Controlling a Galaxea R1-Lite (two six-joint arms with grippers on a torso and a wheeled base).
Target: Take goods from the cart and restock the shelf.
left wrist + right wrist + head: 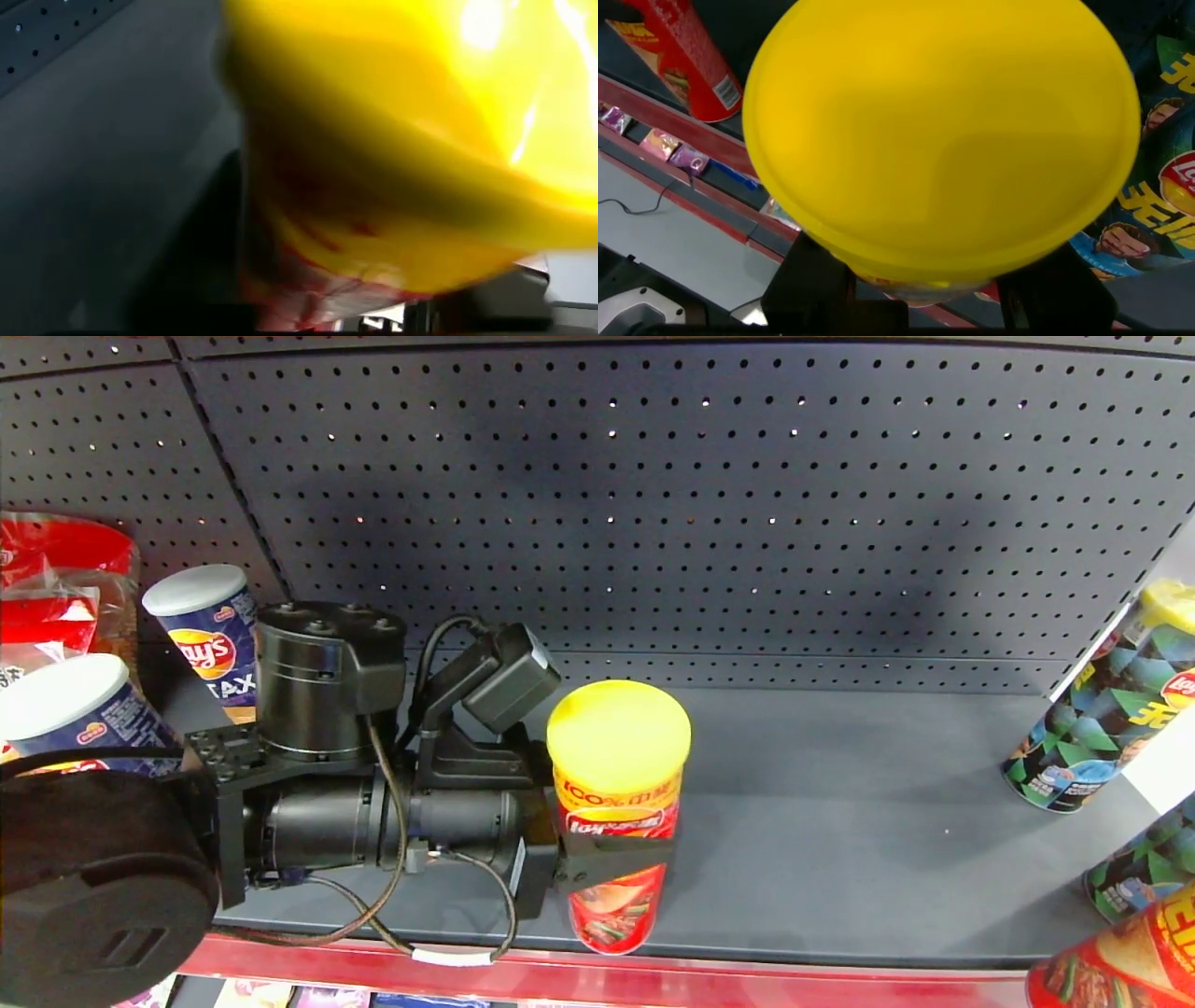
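A red chip can with a yellow lid (616, 821) stands upright near the front edge of the grey shelf (840, 821). My left gripper (616, 854) comes in from the left and is opening around the can's middle. In the left wrist view the yellow lid (420, 140) looms close above the red body (308, 280). My right gripper (934, 303) is shut on a second can with a yellow lid (943, 140), with black fingers (813, 289) on either side of it. A red can (1120, 957) pokes in at the bottom right of the head view.
Blue cans with white lids (201, 625) and red bags (56, 579) crowd the shelf's left end. Teal patterned cans (1092, 728) stand at the right end. A perforated panel (653, 504) backs the shelf and a red strip (747, 980) edges its front. The bare middle offers room.
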